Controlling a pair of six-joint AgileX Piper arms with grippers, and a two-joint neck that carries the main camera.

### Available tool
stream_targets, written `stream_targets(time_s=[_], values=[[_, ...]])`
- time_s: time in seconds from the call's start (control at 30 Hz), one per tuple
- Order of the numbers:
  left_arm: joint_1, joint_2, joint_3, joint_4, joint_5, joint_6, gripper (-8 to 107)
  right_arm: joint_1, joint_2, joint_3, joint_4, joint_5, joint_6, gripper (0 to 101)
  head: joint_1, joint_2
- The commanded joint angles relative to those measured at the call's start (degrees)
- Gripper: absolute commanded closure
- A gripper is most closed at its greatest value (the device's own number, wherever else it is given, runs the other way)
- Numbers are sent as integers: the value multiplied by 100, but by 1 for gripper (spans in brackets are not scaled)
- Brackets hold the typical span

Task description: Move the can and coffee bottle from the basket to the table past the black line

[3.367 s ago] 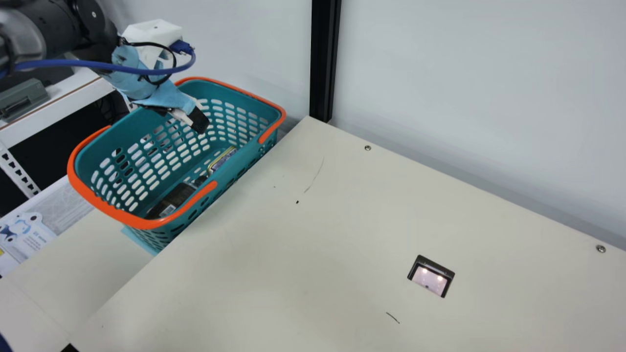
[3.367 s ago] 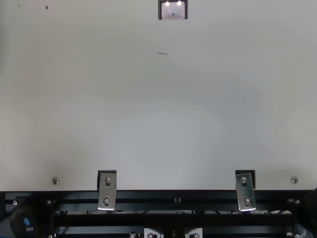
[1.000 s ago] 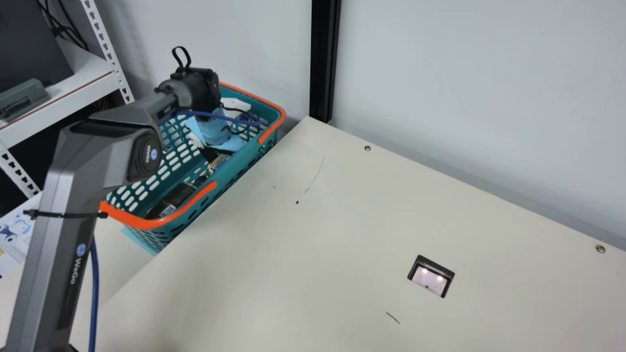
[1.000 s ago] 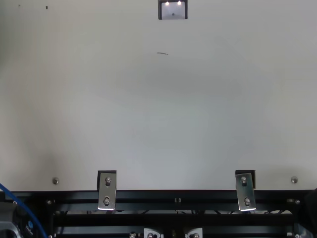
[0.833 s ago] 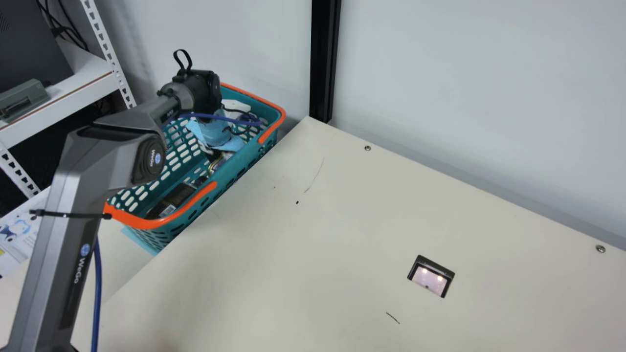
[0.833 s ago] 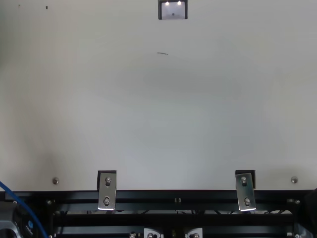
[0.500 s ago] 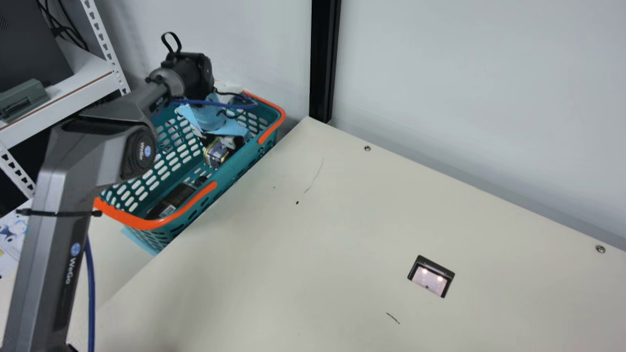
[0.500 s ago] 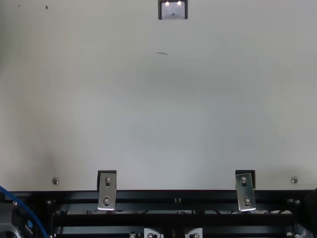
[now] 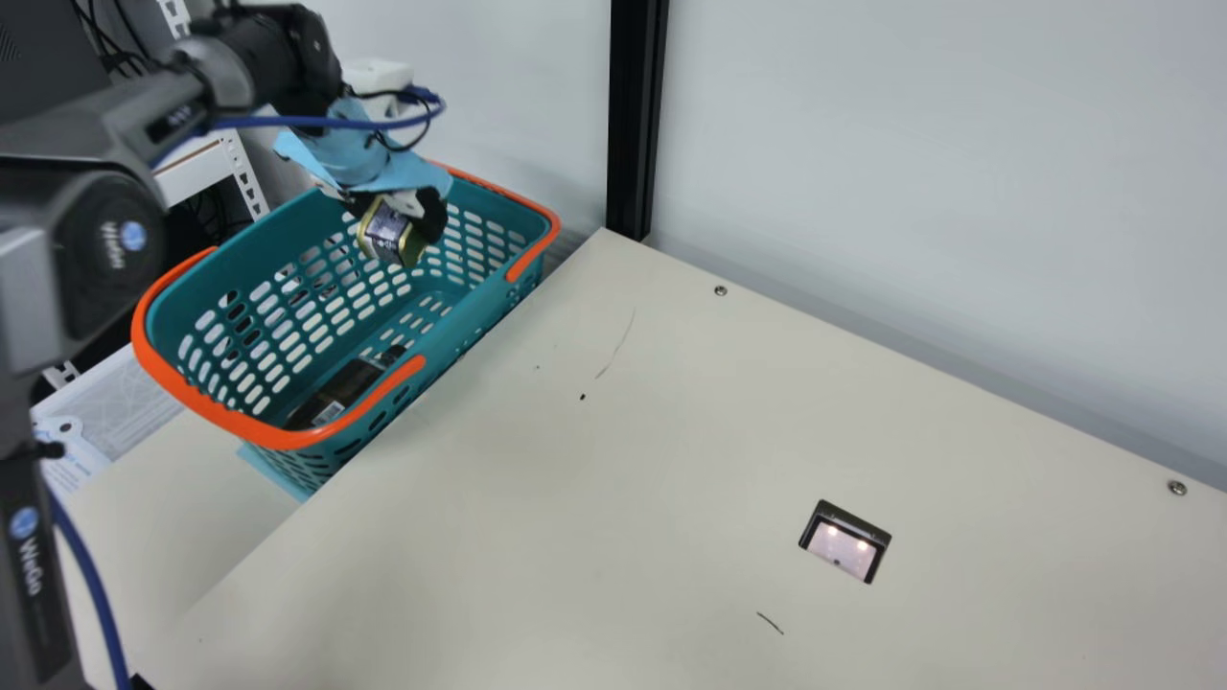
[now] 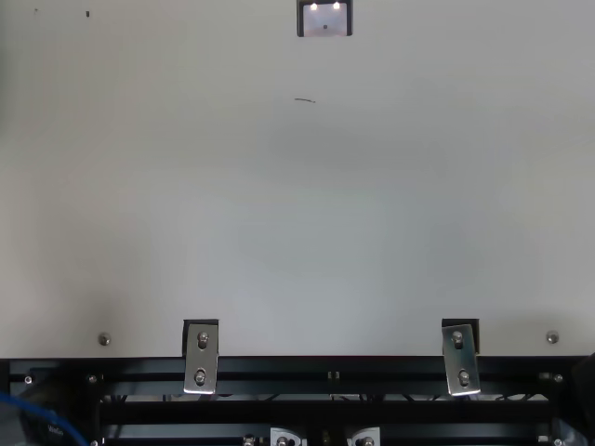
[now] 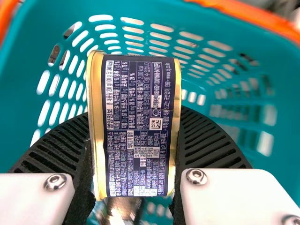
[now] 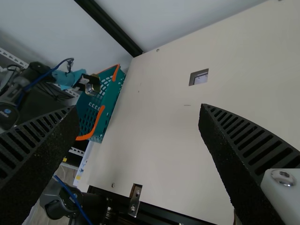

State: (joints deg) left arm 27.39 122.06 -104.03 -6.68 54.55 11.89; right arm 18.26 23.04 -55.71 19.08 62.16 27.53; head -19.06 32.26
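One can (image 9: 383, 233) hangs pinched in my left gripper (image 11: 135, 136) above the basket (image 9: 225, 414), coffee bottle (image 9: 342, 389) inside, right gripper (image 12: 138, 112) spread; on this likely first transfer, I should carry right to the table (image 9: 671, 441).

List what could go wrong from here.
- The can, clamped by the left gripper above the basket, could clip the table-side rim if carried across too low.
- It could slip from the fingers and drop back in.
- The coffee bottle lies low against that same wall, so finger clearance may be tight on the next pick.
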Motion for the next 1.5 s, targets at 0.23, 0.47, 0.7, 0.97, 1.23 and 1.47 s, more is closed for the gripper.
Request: stream_targets(time_s=[0.23, 0.47, 0.7, 0.97, 1.23, 1.47], values=[[37, -2410, 1575, -859, 354, -838, 89, 0, 0, 0, 0, 0, 0, 0, -166, -4], [307, -3377, 1984, -2120, 1324, -1061, 89, 0, 0, 0, 0, 0, 0, 0, -166, -4], [405, -4160, 2973, -3646, 1535, -1134, 89, 0, 0, 0, 0, 0, 0, 0, -166, -4], [41, -4929, 3808, -5165, 1535, -1604, 89, 0, 0, 0, 0, 0, 0, 0, -166, -4], [-89, -5742, 4278, -6225, 1535, -2390, 89, 0, 0, 0, 0, 0, 0, 0, -166, -4], [-123, -6492, 4758, -6856, 1535, -3064, 89, 0, 0, 0, 0, 0, 0, 0, -166, -4]])
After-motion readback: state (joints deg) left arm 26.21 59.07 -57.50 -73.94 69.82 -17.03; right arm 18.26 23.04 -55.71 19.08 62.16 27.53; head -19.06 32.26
